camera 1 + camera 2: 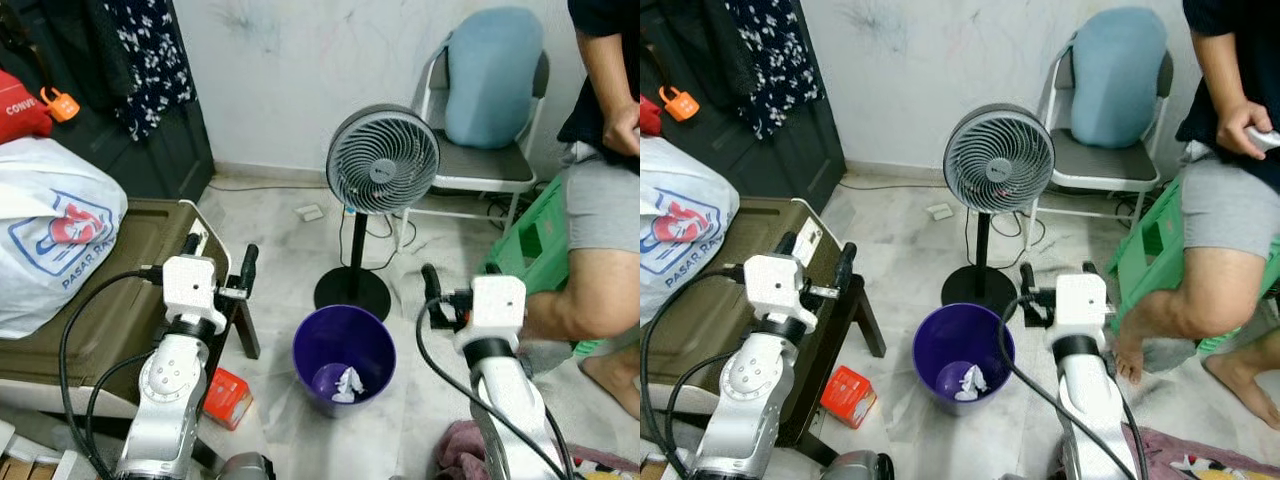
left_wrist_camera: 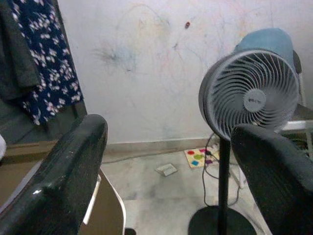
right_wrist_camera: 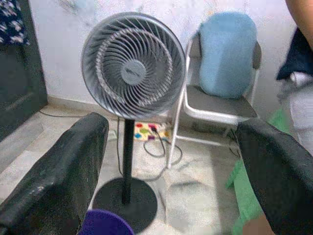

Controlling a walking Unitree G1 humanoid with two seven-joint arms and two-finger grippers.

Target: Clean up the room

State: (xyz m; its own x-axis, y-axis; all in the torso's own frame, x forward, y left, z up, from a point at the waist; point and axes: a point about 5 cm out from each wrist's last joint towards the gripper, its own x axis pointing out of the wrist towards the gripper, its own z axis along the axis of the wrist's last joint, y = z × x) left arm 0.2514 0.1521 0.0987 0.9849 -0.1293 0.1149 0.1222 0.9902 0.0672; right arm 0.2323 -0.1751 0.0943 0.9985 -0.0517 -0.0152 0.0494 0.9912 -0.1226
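Purple wastebasket stands on the pale tiled floor between the robot's two raised arms, with a piece of crumpled white paper lying at its bottom. Just behind it rises a grey pedestal fan on a black pole and round black base, facing the robot.

Left claw is held up beside the wastebasket, above the edge of a low brown tabletop; its two black fingers stand apart with nothing between them. Right claw is held up on the other side of the wastebasket, near the fan's base; in the right wrist view its fingers are likewise spread wide and grip nothing.

On the tabletop rests a large white plastic bag with red and blue print. A small red box lies on the floor near the tabletop's leg, beside the left arm. At the robot's right foot lies a heap of pinkish cloth.

Behind the fan, against the scribbled white wall, stands a folding metal chair carrying a light blue cushion. A dark floral garment hangs at the left by a dark cabinet. A person in grey shorts sits at the right beside a green plastic crate, with bare feet on the floor.
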